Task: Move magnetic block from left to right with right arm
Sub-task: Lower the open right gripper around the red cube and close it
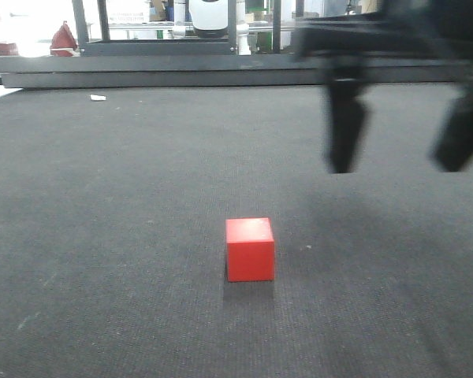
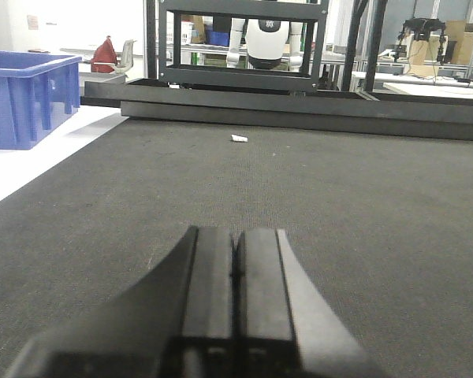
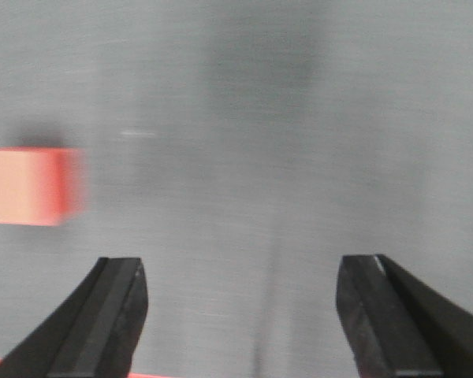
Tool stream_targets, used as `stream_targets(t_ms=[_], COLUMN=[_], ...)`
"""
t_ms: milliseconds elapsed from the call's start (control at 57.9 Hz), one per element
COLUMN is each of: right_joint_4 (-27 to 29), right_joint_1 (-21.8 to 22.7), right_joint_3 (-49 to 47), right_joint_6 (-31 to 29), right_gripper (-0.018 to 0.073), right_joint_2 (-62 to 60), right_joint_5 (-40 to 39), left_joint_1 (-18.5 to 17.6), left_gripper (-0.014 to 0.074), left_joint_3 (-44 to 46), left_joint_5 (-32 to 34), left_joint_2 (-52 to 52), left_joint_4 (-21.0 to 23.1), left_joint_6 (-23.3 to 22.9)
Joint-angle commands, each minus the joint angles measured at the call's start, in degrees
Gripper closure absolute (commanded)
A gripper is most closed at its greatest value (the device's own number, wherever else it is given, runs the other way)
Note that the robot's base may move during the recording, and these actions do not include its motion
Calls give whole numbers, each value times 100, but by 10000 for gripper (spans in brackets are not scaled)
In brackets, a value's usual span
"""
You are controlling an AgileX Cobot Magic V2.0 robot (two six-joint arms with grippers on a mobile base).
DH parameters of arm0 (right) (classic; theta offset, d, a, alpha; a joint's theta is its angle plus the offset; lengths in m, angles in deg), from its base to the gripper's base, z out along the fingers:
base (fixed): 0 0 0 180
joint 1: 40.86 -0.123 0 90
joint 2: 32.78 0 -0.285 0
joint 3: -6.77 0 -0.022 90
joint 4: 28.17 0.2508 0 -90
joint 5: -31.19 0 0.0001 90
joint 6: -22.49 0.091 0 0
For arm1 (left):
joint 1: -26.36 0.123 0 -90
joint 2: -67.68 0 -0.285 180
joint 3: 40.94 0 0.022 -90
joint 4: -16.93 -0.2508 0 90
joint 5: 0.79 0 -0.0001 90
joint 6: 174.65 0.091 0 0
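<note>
The red block (image 1: 250, 250) rests flat on the dark grey worktop (image 1: 102, 236), near the centre of the front view, with nothing touching it. In that view the right end effector (image 1: 398, 161) hangs above the worktop at the upper right, apart from the block. Its two black fingers (image 1: 343, 134) point down and stand wide apart with nothing between them, and the image of it is blurred. The right wrist view looks down past the same two finger tips at the lower edge of the frame. It confirms the wide gap and shows bare worktop between them. Here the block appears as a blurred red shape at the left edge, outside the gap and beyond the left-hand finger. The left end effector (image 2: 236, 236) appears only in the left wrist view. Its fingers are pressed together with only a thin seam between them, they grip nothing, and they are well above the worktop. The block does not appear in that view. That view alone shows a blue plastic bin (image 2: 24, 94) beyond the left edge of the worktop. A small white scrap (image 2: 239, 138) lies near the far edge of the worktop and also shows in the front view.
</note>
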Motion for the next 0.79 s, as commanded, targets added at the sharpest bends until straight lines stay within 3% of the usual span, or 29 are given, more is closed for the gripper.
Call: stream_targets(t_ms=[0, 242, 397, 777], right_joint_4=[122, 219, 219, 219], right_joint_1=[-204, -532, -595, -614], right_joint_3=[-557, -1327, -1381, -1515], right_joint_6=[42, 186, 550, 643], right_gripper=[-36, -36, -36, -36], right_joint_2=[228, 1062, 1317, 1768], right_joint_5=[101, 304, 298, 183], left_joint_1=[-31, -31, -31, -31], left_gripper=[722, 722, 722, 722], left_joint_3=[-44, -44, -44, -44], left_joint_5=[495, 495, 495, 495], left_joint_2=[-62, -62, -62, -62], left_joint_4=[27, 27, 27, 27], left_joint_6=[-12, -12, -12, -12])
